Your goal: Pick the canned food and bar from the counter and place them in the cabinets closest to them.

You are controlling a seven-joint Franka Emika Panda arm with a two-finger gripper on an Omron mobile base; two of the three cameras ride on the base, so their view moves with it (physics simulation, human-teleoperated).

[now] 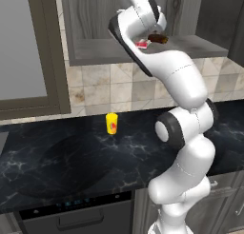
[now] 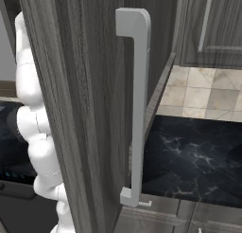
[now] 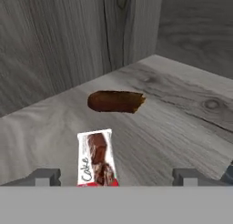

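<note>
your gripper (image 3: 116,176) is spread wide, its two dark fingertips (image 3: 43,176) standing far apart at the bottom of the hand view and clamping nothing. between them, on the grey wood-grain shelf floor (image 3: 182,109) of the cabinet (image 1: 90,19), lies the bar (image 3: 96,158) in its white and red wrapper with a chocolate picture; it rests flat on the shelf, free of both fingertips, closer to the one on the left of that view. just beyond it on the same shelf lies a brown, oblong piece of food (image 3: 116,101), apart from the bar and not touching it. the cabinet's grain-patterned back wall (image 3: 54,41) rises behind both.

in the left base view you can see the arm (image 1: 183,133) reaching up into the open wall cabinet, with the wrapper (image 1: 141,44) and the brown piece (image 1: 158,38) showing on the shelf edge beside the wrist. below, on the dark marble counter (image 1: 71,157), a yellow cup-like container with a red mark (image 1: 111,123) stands upright near the tiled wall (image 1: 119,88).

in the right base view the open cabinet door (image 2: 80,109) with its pale bar handle (image 2: 137,109) stands close before the camera.
</note>
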